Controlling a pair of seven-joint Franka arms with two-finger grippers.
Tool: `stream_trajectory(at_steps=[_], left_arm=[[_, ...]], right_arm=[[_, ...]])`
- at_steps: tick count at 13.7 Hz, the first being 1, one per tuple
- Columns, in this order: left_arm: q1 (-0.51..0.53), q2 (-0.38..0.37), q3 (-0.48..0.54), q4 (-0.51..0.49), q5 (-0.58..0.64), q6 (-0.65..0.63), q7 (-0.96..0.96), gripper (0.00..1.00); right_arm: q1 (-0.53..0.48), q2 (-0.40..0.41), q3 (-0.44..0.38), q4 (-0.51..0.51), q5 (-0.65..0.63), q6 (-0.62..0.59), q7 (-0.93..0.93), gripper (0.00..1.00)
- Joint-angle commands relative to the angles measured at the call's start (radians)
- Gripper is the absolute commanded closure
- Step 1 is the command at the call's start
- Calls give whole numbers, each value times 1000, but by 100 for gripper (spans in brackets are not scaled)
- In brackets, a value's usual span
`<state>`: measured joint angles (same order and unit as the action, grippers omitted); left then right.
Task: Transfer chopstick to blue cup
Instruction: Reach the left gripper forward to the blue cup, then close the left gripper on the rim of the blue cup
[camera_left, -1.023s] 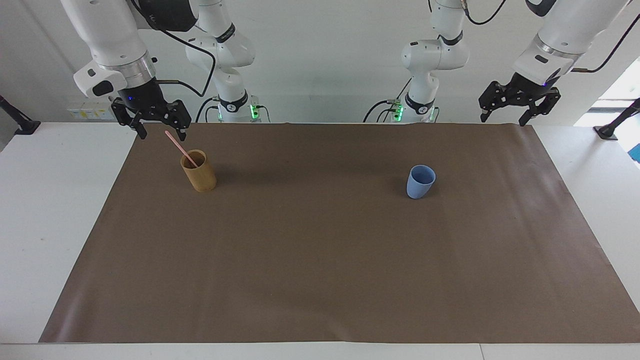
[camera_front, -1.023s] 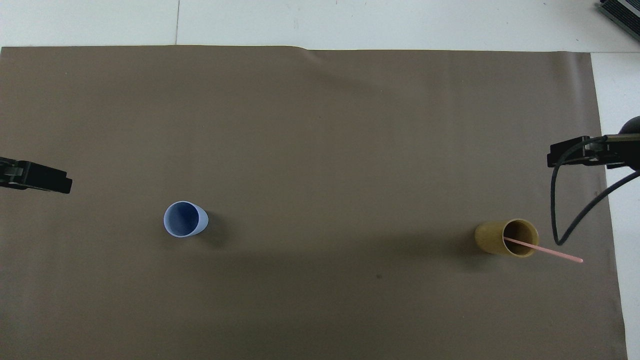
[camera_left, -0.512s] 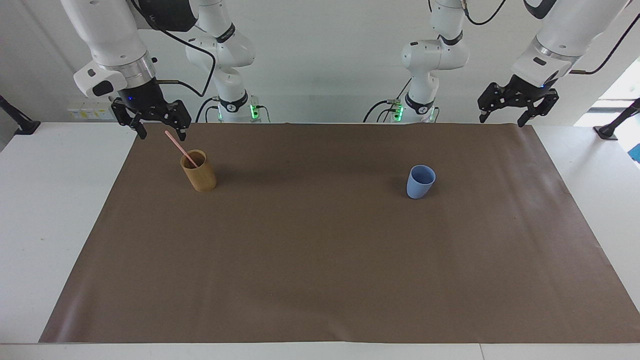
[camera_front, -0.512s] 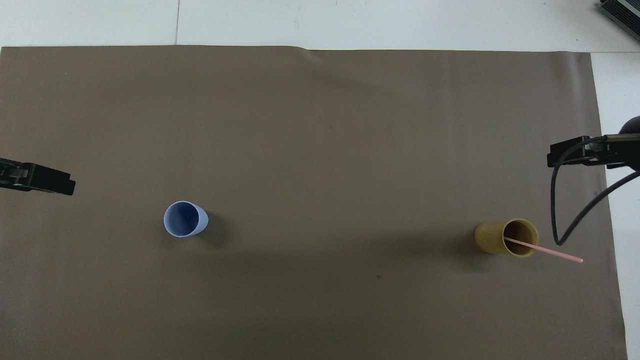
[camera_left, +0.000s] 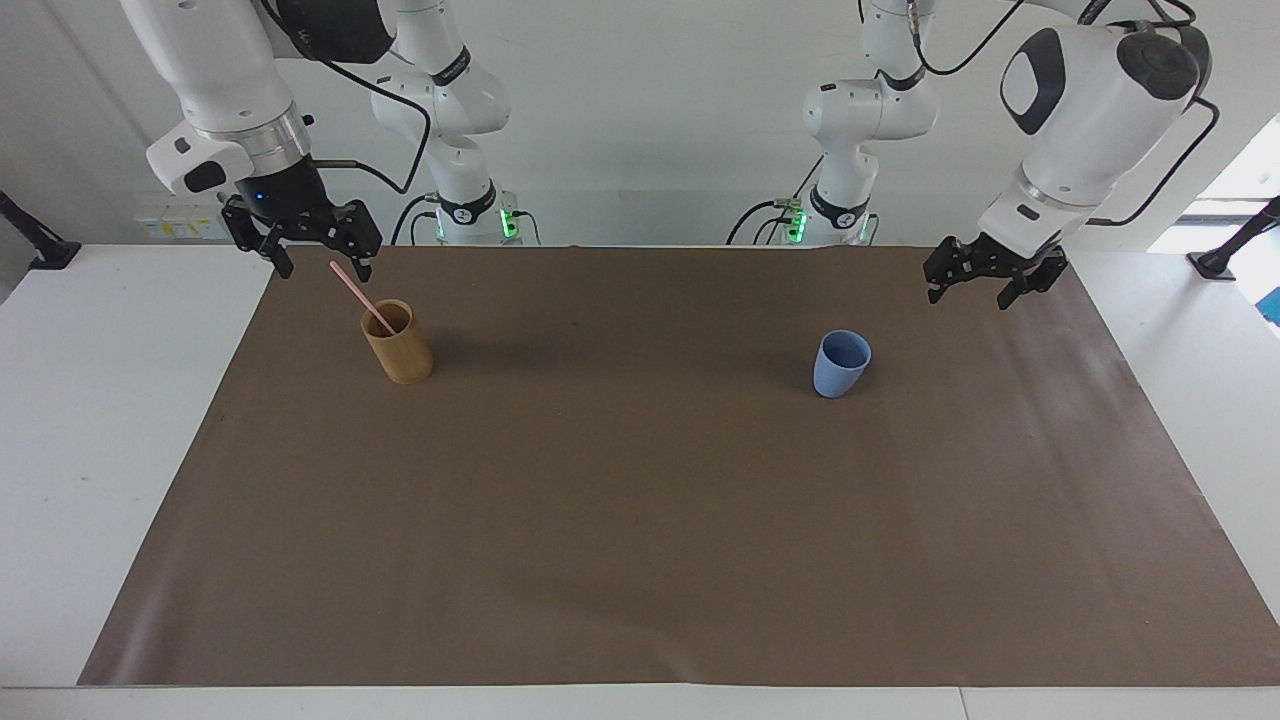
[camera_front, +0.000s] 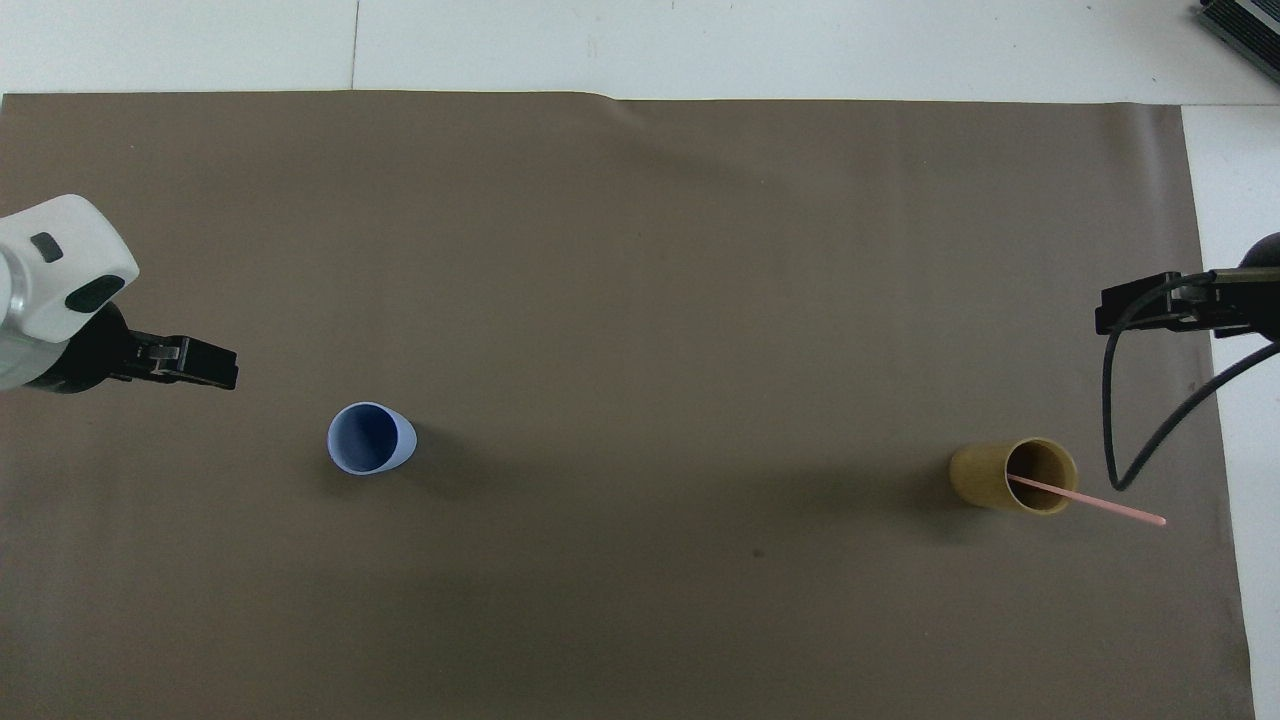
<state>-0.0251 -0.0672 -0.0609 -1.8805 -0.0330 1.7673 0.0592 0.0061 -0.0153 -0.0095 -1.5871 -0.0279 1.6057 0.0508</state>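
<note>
Left fingers: spread apart, holding nothing.
Left gripper (camera_left: 965, 292): pointing down in the air over the brown mat (camera_left: 640, 520), at the left arm's end of the table, near the blue cup (camera_left: 841, 364) and clear of it.
Left arm: bent at the elbow, forearm sloping down toward the mat.
Right fingers: spread apart, holding nothing.
Right gripper (camera_left: 322, 266): pointing down over the mat's edge at the right arm's end, well above and to the side of the chopstick's upper tip, not touching it.
Right arm: forearm coming steeply down from above.
Change: a second ago the left gripper was higher and nearer the mat's corner; it has dropped and come in toward the blue cup. The right gripper has not moved, nor have the cups.
Blue cup: upright on the mat, nothing in it.
Bamboo cup (camera_left: 399, 343): upright, well apart from the blue cup, toward the right arm's end.
Chopstick (camera_left: 361, 297): standing in the bamboo cup, leaning out over its rim toward the right gripper.
</note>
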Motion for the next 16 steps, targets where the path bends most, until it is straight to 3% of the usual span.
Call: stream_trajectory(at_steps=[1,16], left_arm=[[-24,-45,3,-158,-25,122,-48,0],[-150,-13,3,-477,-71,497,-207,0]], right_arm=[[-15,0,5,1,20,-17,0,0],[-17,-6,3,-8,20,-16,-8,0]])
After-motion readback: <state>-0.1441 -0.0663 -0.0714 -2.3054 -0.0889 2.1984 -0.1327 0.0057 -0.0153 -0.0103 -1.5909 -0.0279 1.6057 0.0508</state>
